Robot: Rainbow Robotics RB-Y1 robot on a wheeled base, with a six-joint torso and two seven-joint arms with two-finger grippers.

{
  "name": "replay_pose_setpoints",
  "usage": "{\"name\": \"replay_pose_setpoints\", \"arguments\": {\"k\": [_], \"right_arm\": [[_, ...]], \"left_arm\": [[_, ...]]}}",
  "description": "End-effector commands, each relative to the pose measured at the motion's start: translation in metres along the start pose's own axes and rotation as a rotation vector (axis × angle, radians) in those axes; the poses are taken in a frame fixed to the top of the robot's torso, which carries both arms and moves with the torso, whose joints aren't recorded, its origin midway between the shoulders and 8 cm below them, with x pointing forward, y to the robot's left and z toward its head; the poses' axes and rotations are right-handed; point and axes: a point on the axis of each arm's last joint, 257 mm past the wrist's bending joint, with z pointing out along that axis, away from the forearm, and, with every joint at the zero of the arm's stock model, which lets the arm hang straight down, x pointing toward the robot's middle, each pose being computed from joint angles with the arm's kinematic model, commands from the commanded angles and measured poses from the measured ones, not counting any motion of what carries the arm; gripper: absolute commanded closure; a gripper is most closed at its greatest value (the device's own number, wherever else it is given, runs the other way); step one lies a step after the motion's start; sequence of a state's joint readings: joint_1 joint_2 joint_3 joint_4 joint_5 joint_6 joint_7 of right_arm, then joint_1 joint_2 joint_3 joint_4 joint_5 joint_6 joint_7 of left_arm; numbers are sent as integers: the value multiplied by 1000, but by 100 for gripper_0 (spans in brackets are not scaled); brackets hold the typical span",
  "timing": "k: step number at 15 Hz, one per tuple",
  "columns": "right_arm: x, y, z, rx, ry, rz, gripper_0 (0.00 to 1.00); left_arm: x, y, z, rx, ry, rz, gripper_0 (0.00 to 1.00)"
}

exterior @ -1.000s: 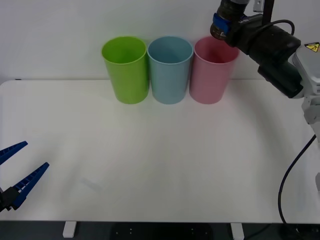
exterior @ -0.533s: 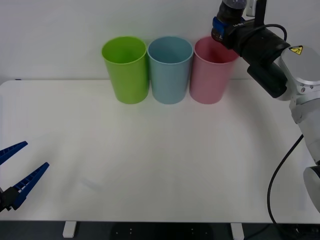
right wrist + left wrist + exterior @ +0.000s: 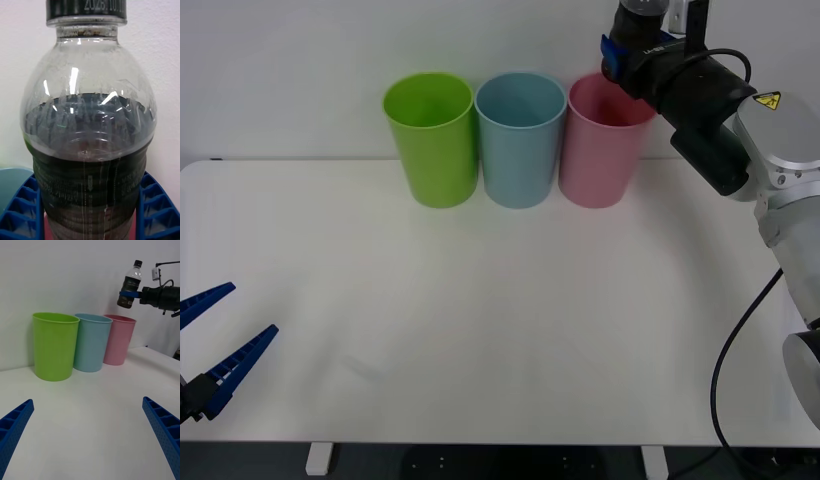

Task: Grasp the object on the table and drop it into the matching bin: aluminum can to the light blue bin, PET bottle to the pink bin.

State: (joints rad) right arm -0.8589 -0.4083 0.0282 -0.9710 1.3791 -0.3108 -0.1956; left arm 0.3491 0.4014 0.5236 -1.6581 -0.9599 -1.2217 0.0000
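Blue fingers [image 3: 22, 210] of the right gripper [image 3: 129, 294] are opening around the upright PET bottle [image 3: 130, 285] above the pink bin [image 3: 607, 140]. Beneath lies the white worktop [image 3: 510, 320], with the light blue bin [image 3: 520, 140] beside the pink one. The left gripper's [image 3: 215, 345] fingers hang spread near the worktop's front left edge.

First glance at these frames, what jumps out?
The right hand is up in the air, opening around a small clear bottle with a black cap, just above the rim of the pink bin. That bin stands at the back of the white table in a row with a light blue bin and a green bin. The left hand waits open at the near left edge.
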Motion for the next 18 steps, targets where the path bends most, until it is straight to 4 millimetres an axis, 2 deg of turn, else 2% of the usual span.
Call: {"name": "replay_pose_setpoints", "arguments": {"k": [1, 9, 11, 14, 18], "right_arm": [[-2, 2, 0, -6, -4, -7, 0], [-8, 19, -4, -63, -29, 24, 0], [-10, 28, -15, -84, -48, 20, 0], [-10, 51, -33, -154, -65, 17, 0], [-3, 76, -68, -229, -79, 22, 0]], "left_arm": [[0, 0, 0, 0, 0, 0, 0], [0, 0, 0, 0, 0, 0, 0], [0, 0, 0, 0, 0, 0, 0], [0, 0, 0, 0, 0, 0, 0], [0, 0, 0, 0, 0, 0, 0]]}}
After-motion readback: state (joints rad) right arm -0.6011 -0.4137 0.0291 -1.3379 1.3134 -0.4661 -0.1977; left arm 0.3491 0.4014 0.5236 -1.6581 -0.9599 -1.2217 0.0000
